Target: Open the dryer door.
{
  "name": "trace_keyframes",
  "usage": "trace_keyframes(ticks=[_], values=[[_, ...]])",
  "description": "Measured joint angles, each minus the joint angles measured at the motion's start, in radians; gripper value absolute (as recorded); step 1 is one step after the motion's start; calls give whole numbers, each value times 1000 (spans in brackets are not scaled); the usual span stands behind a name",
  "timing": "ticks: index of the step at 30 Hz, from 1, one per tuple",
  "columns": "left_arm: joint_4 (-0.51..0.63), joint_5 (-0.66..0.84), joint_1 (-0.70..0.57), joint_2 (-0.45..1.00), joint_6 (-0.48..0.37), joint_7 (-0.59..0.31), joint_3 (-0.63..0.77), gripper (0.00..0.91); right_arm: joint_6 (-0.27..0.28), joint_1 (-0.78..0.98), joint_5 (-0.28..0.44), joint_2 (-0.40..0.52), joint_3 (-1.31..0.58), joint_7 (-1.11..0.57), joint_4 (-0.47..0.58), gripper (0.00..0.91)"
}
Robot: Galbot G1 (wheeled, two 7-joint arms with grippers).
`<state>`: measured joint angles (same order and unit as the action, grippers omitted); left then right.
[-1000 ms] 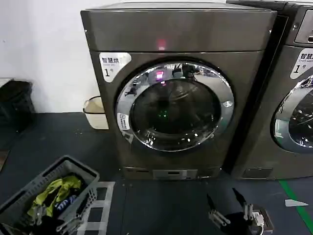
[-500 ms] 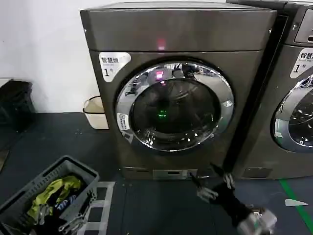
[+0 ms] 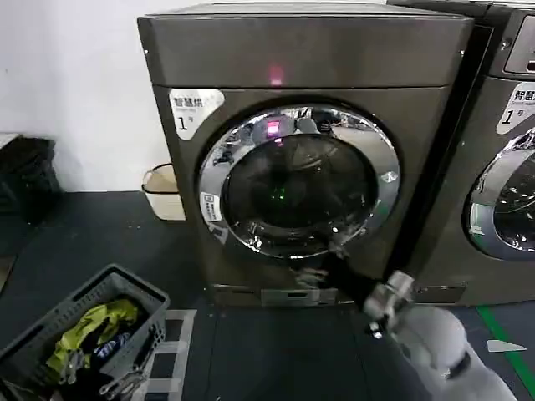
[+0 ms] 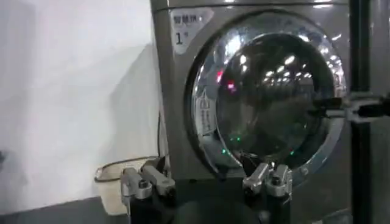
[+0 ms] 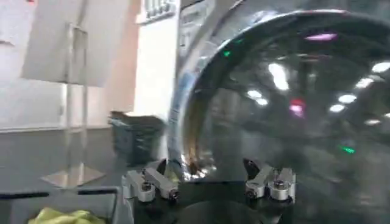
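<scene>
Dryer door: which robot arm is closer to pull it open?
Probably the right. The right gripper is open at the dryer door's lower chrome rim; the left gripper is open farther back.

The right gripper (image 3: 322, 263) is moving just before the lower rim of the dryer door (image 3: 298, 180), its open fingers (image 5: 159, 180) pointing at it. The dryer (image 3: 301, 58) is standing behind the fingers, a second machine (image 3: 493, 167) to their right, a laundry basket (image 3: 79, 334) well to their left.
</scene>
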<state>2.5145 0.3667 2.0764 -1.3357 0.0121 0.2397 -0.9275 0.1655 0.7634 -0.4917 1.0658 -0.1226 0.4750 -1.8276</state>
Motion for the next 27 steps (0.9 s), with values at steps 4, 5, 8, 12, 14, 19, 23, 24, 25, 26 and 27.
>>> trace_keyframes(ticks=[4, 5, 8, 12, 14, 19, 23, 24, 25, 26, 27], values=[[-3, 8, -4, 1, 5, 0, -1, 907, -13, -109, 1, 47, 67, 1, 111, 907], [-3, 8, -7, 3, -3, 0, -2, 907, -15, -130, 2, 55, 76, 3, 134, 907], [-3, 4, -17, 8, -36, 0, -3, 907, -27, -191, 4, 83, 105, 10, 199, 907], [0, 4, -29, 8, -51, 9, 0, 907, -41, -252, 9, 124, 144, 19, 273, 907], [0, 6, -34, 10, -52, 9, 0, 907, -46, -275, 17, 143, 163, 25, 306, 907], [0, -19, -39, 13, -64, -13, 3, 907, -54, -315, 26, 184, 201, 25, 361, 907], [-4, -34, -40, 15, -74, -21, 5, 907, -58, -342, 26, 216, 229, 26, 402, 907], [-4, -37, -40, 14, -76, -25, 5, 907, -58, -350, 25, 223, 235, 26, 413, 907], [-4, -37, -40, 14, -80, -25, 5, 907, -59, -357, 25, 231, 241, 26, 425, 907], [-4, -37, -40, 13, -84, -23, 5, 907, -60, -363, 25, 236, 246, 27, 433, 907], [-5, -37, -40, 12, -84, -21, 6, 907, -61, -370, 24, 241, 253, 28, 443, 907]])
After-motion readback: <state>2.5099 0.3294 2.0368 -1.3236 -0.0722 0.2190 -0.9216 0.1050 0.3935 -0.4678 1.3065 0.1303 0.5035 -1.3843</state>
